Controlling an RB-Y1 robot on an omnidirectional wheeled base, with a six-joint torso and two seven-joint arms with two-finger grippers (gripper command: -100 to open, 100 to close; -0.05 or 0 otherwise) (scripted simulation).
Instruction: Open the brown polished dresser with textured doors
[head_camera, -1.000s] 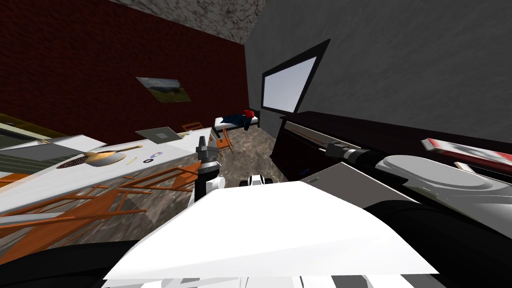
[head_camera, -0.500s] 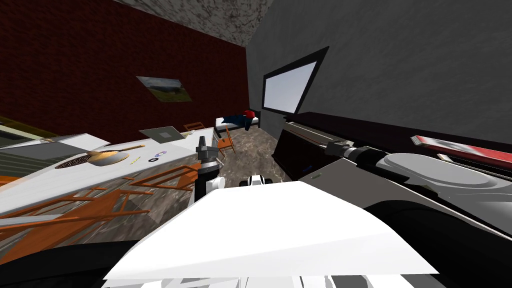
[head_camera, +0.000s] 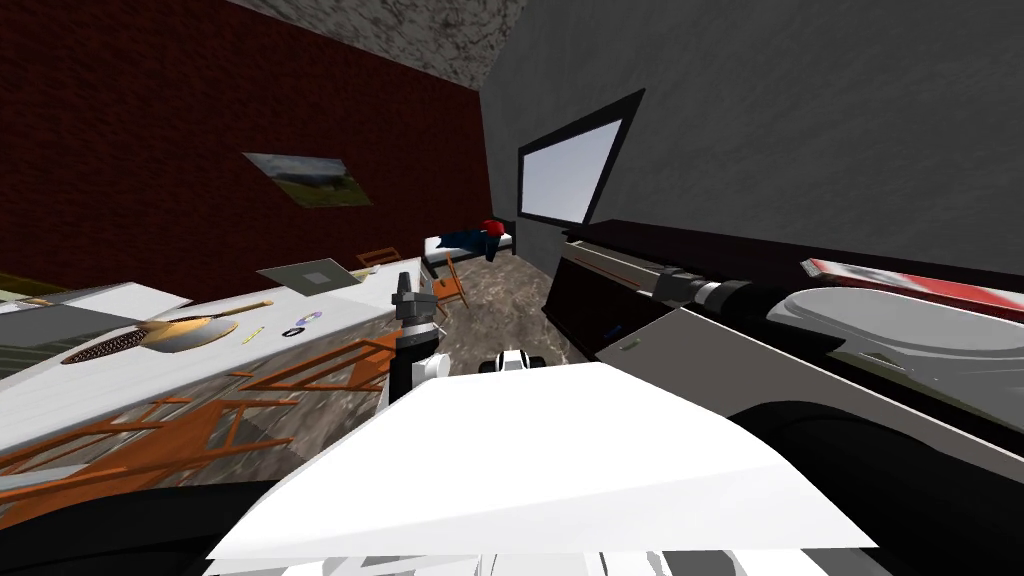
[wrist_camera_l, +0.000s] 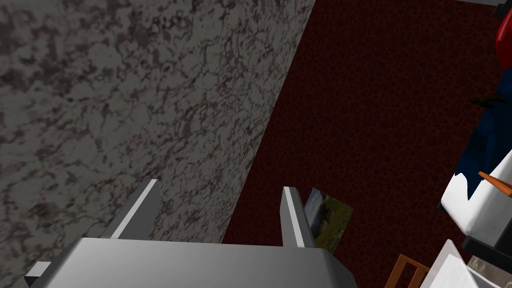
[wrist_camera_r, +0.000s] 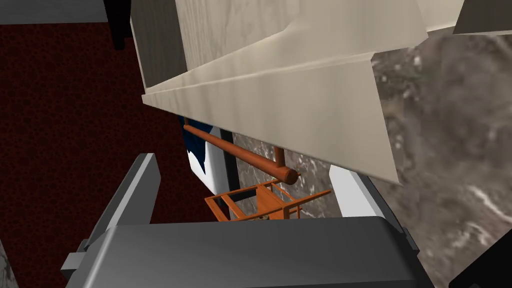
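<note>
Your right hand is spread and grasping nothing, with the end of an orange-brown rod handle in line between its fingers, under a pale wood-grain panel; I cannot tell whether they reach it. That panel looks part of the dresser, dark against the grey wall on your right: expect a stiff, weighty front and a smooth, slippery rod, so clench well in from its end. Your left hand, held up ahead, is released too.
</note>
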